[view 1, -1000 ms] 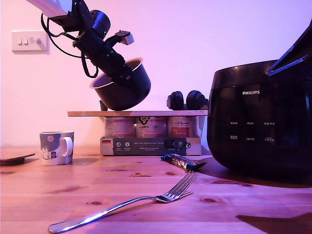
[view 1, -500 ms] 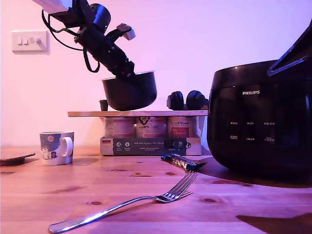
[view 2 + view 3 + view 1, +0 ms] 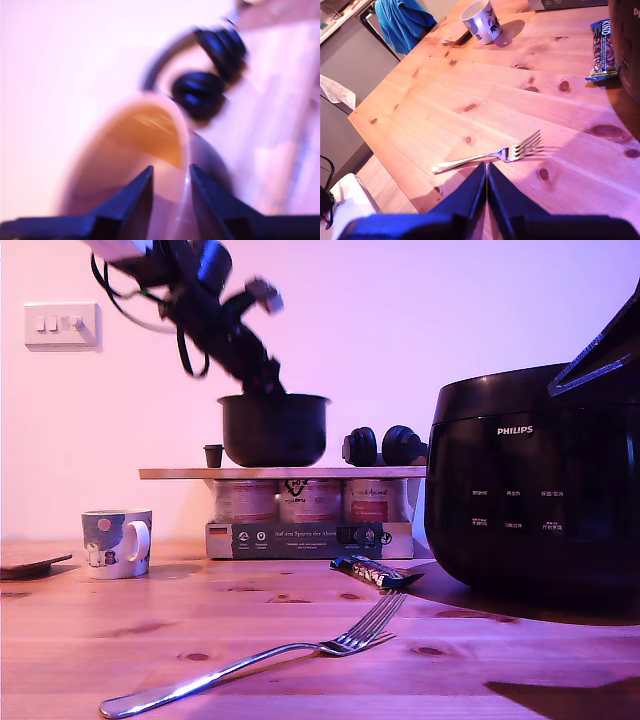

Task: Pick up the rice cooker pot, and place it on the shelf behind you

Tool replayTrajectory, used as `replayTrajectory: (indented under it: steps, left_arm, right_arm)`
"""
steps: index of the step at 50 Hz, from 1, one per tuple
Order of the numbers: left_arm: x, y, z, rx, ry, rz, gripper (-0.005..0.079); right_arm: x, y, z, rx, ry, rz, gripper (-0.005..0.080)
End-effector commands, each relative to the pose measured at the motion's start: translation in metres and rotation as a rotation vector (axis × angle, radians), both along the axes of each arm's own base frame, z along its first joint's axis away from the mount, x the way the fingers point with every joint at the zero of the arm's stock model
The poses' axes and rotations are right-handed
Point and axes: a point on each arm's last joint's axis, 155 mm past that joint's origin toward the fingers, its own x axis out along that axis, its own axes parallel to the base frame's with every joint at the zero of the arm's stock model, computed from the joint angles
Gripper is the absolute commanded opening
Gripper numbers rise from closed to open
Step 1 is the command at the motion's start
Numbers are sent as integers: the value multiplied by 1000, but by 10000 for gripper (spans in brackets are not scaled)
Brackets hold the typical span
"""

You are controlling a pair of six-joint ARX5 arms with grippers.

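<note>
- The rice cooker pot (image 3: 274, 429) is seen as a round, dark, matte bowl with a thin flared rim, standing upright on the shelf (image 3: 180, 473) toward the exterior view's left.
- In the blurred first wrist view the pot (image 3: 125, 165) shows a pale, smooth inner wall with an orange reflection; whether anything lies inside cannot be told.
- My first gripper (image 3: 170, 175) is clamped on the pot's rim, one dark finger inside the wall and one outside; in the exterior view it (image 3: 268, 388) reaches down onto the rim from above.
- The shelf is a thin, flat, light wooden plank, carried on a row of jars (image 3: 310, 500) and a flat printed box (image 3: 308, 538).
- Black headphones (image 3: 382, 446) rest on the shelf just right of the pot in the exterior view, and a small dark cup (image 3: 213, 455) just left of it.
- My second gripper (image 3: 486, 192) is held with its tapered dark fingers pressed together, empty, above the knotty wooden tabletop (image 3: 445, 85).
- A shiny metal fork (image 3: 490, 155) lies on the near tabletop.
- A patterned ceramic mug (image 3: 481, 20) stands farther off; its contents cannot be seen.
- A wrapped snack bar (image 3: 604, 50) lies beside the large glossy black cooker body (image 3: 535, 490).
</note>
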Motion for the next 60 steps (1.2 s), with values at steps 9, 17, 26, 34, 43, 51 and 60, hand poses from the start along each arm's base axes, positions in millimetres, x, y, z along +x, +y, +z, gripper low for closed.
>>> replayTrajectory:
  steps: [9,17,26,34,43,51,60]
  left_arm:
    - [-4,-1,12,-4,-4,-4,237]
    - [-17,-5,22,-42,53,11,225]
    - [-35,-11,48,-116,98,35,-19]
    - [-53,-10,66,-235,203,93,-20]
    - [-74,-5,71,-302,322,147,-20]
    - [-92,-6,76,-316,372,164,-19]
    - [-112,-12,94,-333,360,152,-19]
  right_arm:
    - [0,2,2,0,-8,7,-12]
    - [1,2,3,0,-8,7,-13]
    - [1,2,3,0,-11,6,-13]
    - [6,-2,4,-12,-28,-21,-13]
    - [19,-8,12,-38,-103,-67,-13]
    - [32,-16,24,-56,-181,-123,-13]
    - [40,-22,30,-72,-226,-164,-13]
